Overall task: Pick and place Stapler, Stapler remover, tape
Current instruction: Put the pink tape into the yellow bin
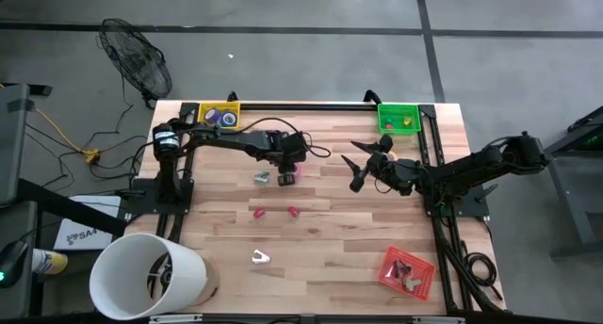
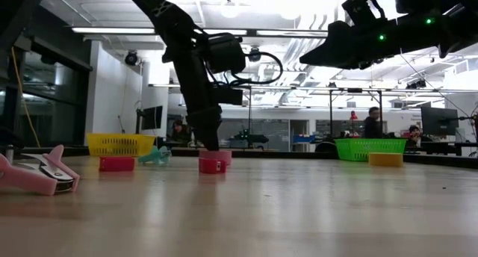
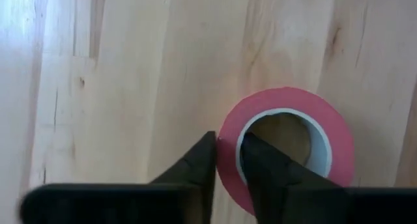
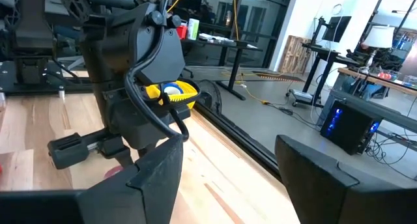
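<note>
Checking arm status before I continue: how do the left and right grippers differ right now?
The left gripper is down at the table, jaws closed on the wall of the pink tape roll; the right gripper hangs above the table, holding nothing. The left's jaws sit narrow, the right's wide apart. Both are dark two-finger grippers.

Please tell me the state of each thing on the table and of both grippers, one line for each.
left gripper: down at the table, fingers pinching the wall of the tape roll
pink tape roll: lying flat, one finger inside its ring
right gripper: open, empty, raised above the table
pink stapler: lying on the table, untouched
red basket: holding items
</note>
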Available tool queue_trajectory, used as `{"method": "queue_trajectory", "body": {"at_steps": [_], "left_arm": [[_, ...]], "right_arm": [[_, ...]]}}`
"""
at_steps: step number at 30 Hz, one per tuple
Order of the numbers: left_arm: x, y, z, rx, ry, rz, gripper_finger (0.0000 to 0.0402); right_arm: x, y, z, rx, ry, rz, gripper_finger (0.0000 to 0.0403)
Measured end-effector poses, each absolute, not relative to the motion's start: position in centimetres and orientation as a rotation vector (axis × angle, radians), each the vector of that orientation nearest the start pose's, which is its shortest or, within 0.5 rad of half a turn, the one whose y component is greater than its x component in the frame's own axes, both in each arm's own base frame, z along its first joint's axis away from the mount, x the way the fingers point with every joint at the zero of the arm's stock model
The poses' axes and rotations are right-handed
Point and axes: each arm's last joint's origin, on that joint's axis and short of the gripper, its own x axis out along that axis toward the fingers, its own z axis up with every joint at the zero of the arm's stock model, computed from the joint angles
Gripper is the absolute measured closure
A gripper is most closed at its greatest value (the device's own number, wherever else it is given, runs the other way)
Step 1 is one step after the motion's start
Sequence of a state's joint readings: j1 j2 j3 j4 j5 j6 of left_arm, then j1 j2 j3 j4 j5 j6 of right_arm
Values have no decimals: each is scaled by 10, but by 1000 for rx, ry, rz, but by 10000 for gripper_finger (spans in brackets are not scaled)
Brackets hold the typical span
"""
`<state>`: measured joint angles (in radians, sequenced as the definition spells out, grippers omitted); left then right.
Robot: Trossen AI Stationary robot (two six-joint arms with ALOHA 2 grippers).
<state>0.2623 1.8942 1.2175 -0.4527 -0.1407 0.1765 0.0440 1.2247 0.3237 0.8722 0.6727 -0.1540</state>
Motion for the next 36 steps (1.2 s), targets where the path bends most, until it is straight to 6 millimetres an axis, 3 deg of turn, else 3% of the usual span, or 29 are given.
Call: {"method": "queue_trajectory", "body": {"at_steps": [3, 10, 17, 25, 30, 36], "left_arm": [[360, 101, 160, 120, 1167, 252, 376], [350, 103, 172, 219, 1221, 386, 372], [333, 109, 194, 420, 1281, 742, 374], [312, 112, 199, 596, 1369, 1109, 374], [286, 123, 199, 554, 1454, 1270, 374], [267, 144, 200, 442, 1439, 1454, 374]], "right_arm": [[221, -8, 194, -160, 79, -625, 167], [221, -8, 192, -148, 96, -625, 167], [220, -9, 191, -151, 105, -629, 167], [220, -9, 190, -150, 110, -628, 167], [220, -9, 188, -142, 126, -627, 167], [220, -9, 187, -139, 135, -627, 167]]}}
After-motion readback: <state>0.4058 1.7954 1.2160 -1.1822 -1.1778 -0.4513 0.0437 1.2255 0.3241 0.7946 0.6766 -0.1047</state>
